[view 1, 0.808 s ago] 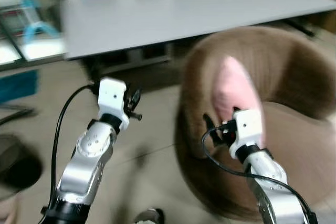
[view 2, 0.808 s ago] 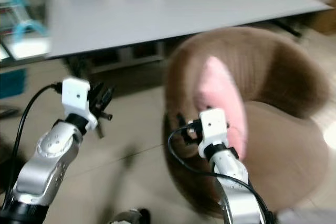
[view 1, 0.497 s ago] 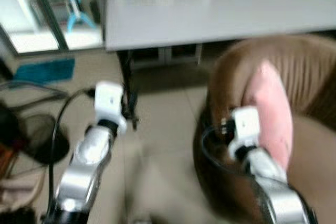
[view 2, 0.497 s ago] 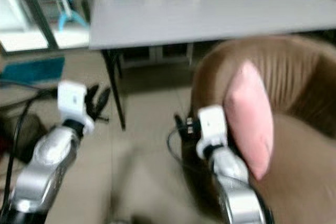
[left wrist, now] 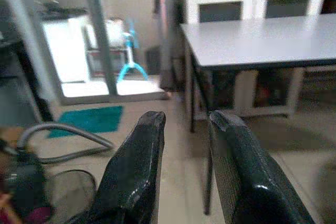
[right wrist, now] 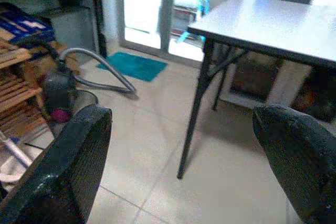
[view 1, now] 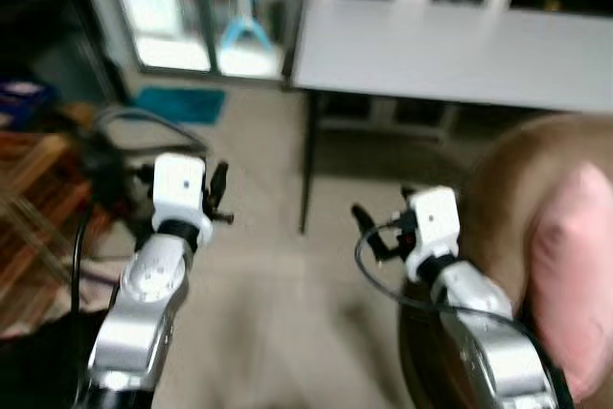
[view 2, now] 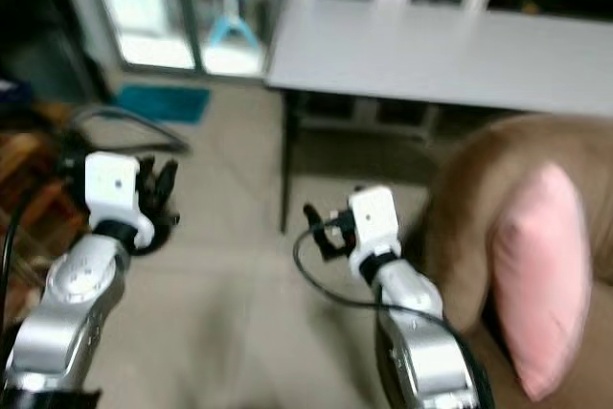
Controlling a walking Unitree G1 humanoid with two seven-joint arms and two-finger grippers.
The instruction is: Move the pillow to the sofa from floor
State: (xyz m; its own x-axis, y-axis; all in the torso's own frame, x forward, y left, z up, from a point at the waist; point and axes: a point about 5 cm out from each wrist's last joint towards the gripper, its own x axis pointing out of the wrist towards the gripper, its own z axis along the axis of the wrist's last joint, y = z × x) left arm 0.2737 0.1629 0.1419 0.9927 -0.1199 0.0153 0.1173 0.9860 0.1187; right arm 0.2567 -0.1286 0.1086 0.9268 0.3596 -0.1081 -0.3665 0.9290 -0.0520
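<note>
Your right gripper [right wrist: 184, 156] hangs in free air with its fingers spread wide and empty; your left gripper [left wrist: 184, 171] holds nothing either, its two fingers a narrow gap apart. Just beside your right arm, one pink pillow [view 2: 538, 275] leans upright in the one brown sofa [view 2: 469, 208], off the floor, so the placing step looks done. One grey table [view 1: 450, 55] stands beyond. Next, you likely only need to draw both arms clear without brushing the pillow.

Soft pink cloth pillow [view 2: 538, 280] on a brown ribbed fabric sofa [view 2: 458, 203]; glossy black claw fingers [left wrist: 131, 182]
</note>
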